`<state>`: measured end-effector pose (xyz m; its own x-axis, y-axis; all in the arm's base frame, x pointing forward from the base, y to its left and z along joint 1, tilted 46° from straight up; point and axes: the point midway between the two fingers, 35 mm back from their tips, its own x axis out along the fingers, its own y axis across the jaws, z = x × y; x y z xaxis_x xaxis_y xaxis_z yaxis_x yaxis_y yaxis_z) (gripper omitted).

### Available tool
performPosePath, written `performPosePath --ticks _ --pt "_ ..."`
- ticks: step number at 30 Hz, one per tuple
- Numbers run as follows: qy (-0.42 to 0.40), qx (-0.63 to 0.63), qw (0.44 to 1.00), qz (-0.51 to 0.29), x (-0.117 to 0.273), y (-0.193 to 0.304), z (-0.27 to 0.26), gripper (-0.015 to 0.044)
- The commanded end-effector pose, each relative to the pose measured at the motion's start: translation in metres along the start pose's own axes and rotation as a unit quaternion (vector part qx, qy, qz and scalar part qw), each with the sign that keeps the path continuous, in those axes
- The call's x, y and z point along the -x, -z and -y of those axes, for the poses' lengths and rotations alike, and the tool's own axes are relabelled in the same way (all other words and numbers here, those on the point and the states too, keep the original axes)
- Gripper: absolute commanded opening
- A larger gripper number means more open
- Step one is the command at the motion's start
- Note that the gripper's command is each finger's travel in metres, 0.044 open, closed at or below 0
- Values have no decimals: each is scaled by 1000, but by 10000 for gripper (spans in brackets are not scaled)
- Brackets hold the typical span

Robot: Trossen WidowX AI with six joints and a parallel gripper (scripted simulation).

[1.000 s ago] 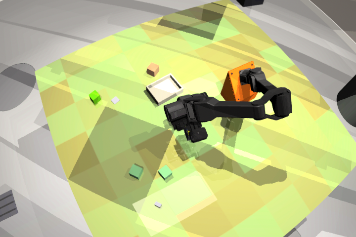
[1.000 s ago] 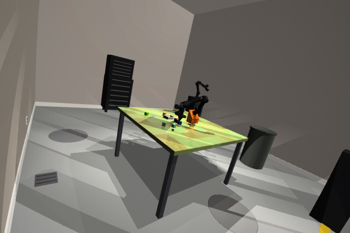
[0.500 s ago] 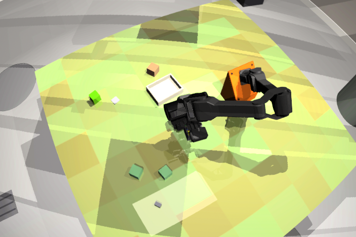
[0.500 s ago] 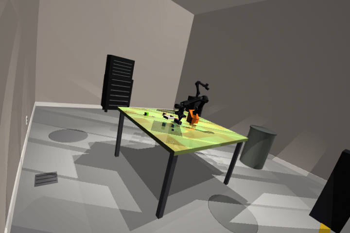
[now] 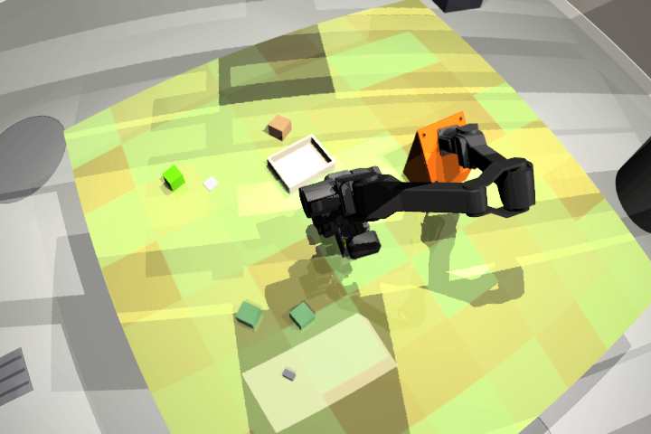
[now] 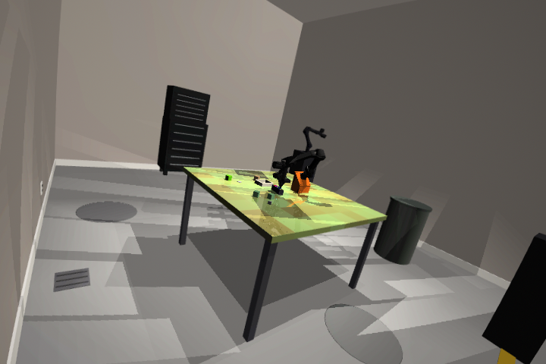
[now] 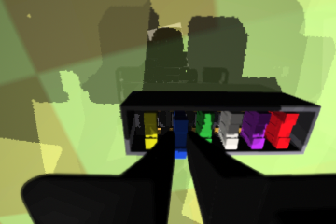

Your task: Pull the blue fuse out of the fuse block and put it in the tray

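My gripper (image 7: 179, 136) is shut on the blue fuse (image 7: 180, 152), over the black fuse block (image 7: 222, 99) (image 6: 277, 190). In the wrist view the fuse overlaps the block's near rim and reaches past it, higher than its neighbours; whether its foot is clear of the block is hidden. The yellow fuse (image 7: 150, 127) is left of it; the green fuse (image 7: 206, 123), white fuse (image 7: 231, 140), purple fuse (image 7: 256, 132) and red fuse (image 7: 283, 131) are to the right. The white tray (image 5: 313, 176) (image 6: 262, 184) is behind the arm in the top view and looks empty.
An orange wedge-shaped stand (image 5: 441, 165) (image 6: 300, 184) is beside the arm. A brown cube (image 5: 279, 127) is behind the tray. A bright green cube (image 5: 173, 177) and a flat white tile (image 5: 211, 183) lie left. Two teal cubes (image 5: 249, 314) (image 5: 301, 315) and a small grey piece (image 5: 288, 373) lie nearer the front.
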<state>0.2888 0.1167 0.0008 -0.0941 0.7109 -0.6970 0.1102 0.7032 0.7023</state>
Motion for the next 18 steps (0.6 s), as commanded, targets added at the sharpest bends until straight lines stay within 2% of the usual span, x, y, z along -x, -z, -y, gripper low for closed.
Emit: performPosePath --ticks 1,18 --pt "0 1 1000 2 4 -1 0 0" --pt "0 1 1000 2 12 -1 0 0"
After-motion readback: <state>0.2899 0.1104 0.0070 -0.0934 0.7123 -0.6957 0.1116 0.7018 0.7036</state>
